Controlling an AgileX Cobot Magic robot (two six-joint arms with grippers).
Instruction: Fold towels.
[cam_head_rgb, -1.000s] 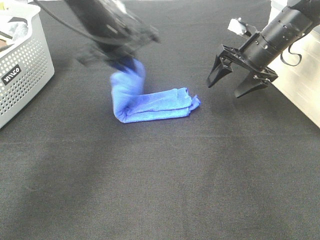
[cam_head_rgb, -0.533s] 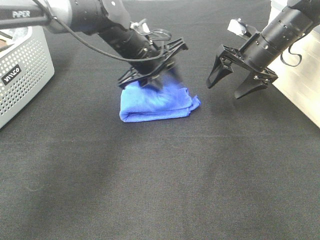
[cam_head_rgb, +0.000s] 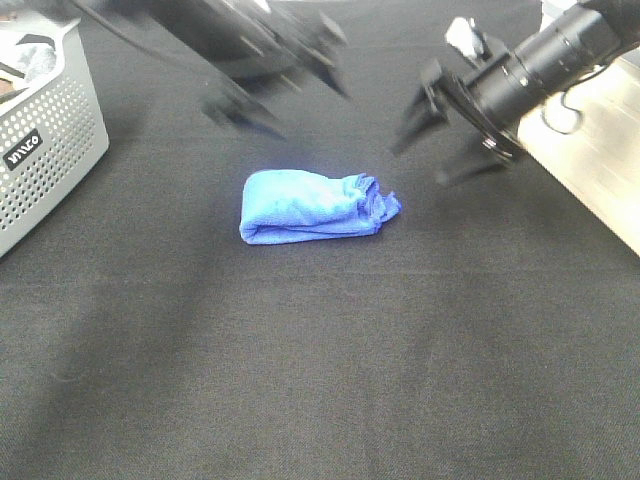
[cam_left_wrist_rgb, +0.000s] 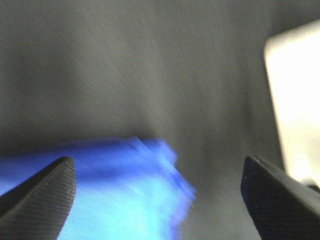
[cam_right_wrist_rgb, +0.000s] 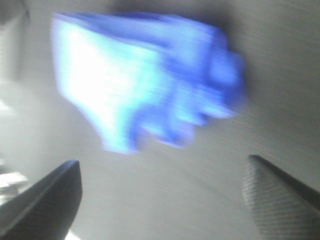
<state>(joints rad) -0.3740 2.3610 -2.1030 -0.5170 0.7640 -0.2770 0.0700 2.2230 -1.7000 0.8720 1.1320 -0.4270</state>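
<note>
The bright blue towel (cam_head_rgb: 315, 205) lies folded in a compact bundle on the black table mat, free of both grippers. It also shows blurred in the left wrist view (cam_left_wrist_rgb: 115, 185) and in the right wrist view (cam_right_wrist_rgb: 145, 75). My left gripper (cam_head_rgb: 285, 95) is open and empty, above and behind the towel, blurred by motion. My right gripper (cam_head_rgb: 430, 145) is open and empty, to the right of the towel and above the mat, also blurred.
A perforated grey basket (cam_head_rgb: 45, 140) with grey and dark cloth stands at the far left. A pale wooden surface (cam_head_rgb: 600, 170) borders the mat on the right. The black mat (cam_head_rgb: 320, 350) stretches toward the front.
My left gripper has let go of the towel's folded-over end and risen up and back. The towel now lies folded over, its right end crumpled. My right gripper has shifted slightly up and to the left.
</note>
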